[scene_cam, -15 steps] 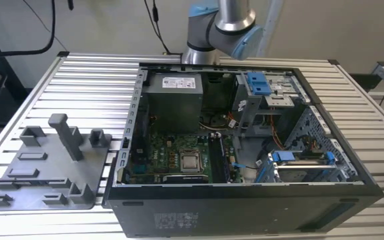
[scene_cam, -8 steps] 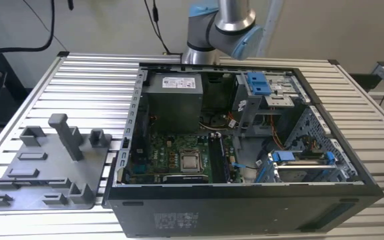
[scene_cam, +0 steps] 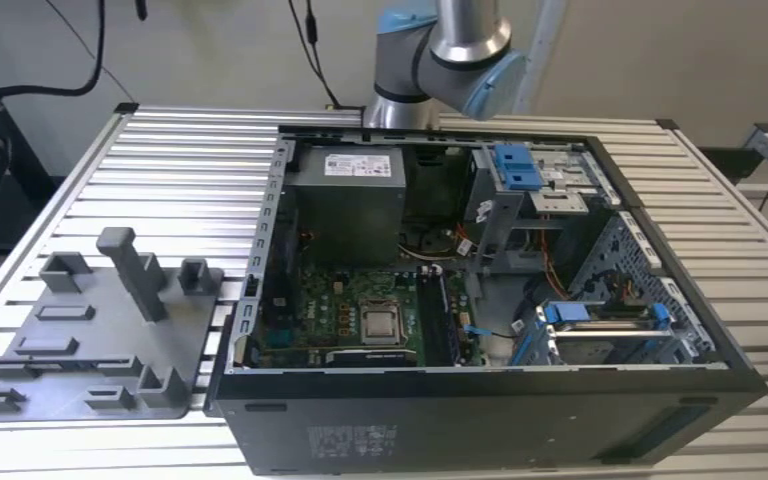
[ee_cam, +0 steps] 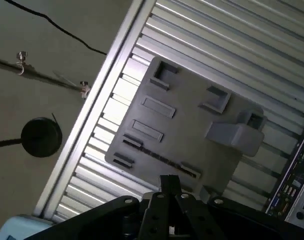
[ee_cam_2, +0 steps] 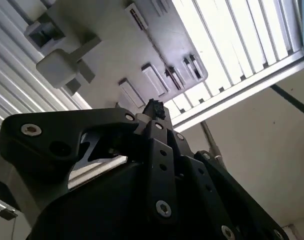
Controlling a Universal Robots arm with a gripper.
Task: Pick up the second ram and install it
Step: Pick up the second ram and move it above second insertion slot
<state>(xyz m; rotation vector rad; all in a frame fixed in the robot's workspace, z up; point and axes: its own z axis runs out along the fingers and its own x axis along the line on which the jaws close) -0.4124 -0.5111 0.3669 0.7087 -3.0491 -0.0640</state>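
The second ram [ee_cam: 159,159] is a thin dark strip standing on edge in a long slot of the grey fixture tray [ee_cam: 192,125]. In the exterior view the ram [scene_cam: 75,362] is a dark line near the tray's [scene_cam: 104,330] front. My gripper [ee_cam: 169,184] hangs high above the tray, well apart from the ram, with its black fingertips together and nothing between them. In the second wrist view the gripper [ee_cam_2: 154,107] points toward the tray [ee_cam_2: 117,45]. One ram stick [scene_cam: 435,322] stands in the motherboard beside the processor [scene_cam: 381,325].
The open computer case [scene_cam: 264,250] lies on the slatted table [scene_cam: 184,170] at the exterior view's right of the tray. A tall grey post [scene_cam: 128,270] rises from the tray. Blue drive clips [scene_cam: 518,165] sit at the case's back right. The arm's elbow [scene_cam: 444,50] is behind the case.
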